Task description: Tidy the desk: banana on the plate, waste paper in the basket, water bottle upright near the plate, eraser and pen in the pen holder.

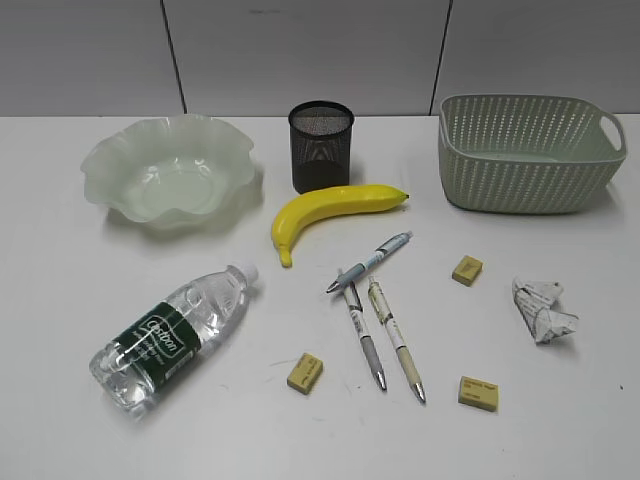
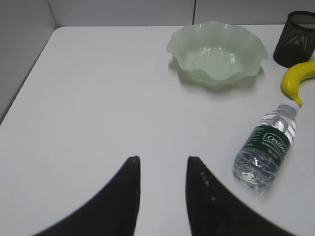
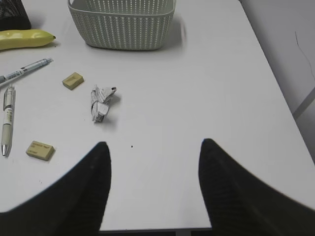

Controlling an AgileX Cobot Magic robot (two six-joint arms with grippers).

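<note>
The yellow banana (image 1: 330, 212) lies in front of the black mesh pen holder (image 1: 321, 145). Left of them stands the pale green plate (image 1: 110, 160), with nothing in it. The water bottle (image 1: 175, 335) lies on its side at the front left. Three pens (image 1: 372, 262) and three erasers (image 1: 467, 269) are scattered mid-table. Crumpled waste paper (image 1: 543, 310) lies in front of the basket (image 1: 525, 155). My left gripper (image 2: 162, 160) hovers open and holds nothing, left of the bottle (image 2: 268, 147). My right gripper (image 3: 153, 145) is open over the front edge, with the paper (image 3: 101, 103) ahead to its left.
A grey wall runs behind the table. The table's right edge (image 3: 275, 83) shows in the right wrist view and its left edge (image 2: 29, 73) in the left wrist view. Neither arm shows in the exterior view.
</note>
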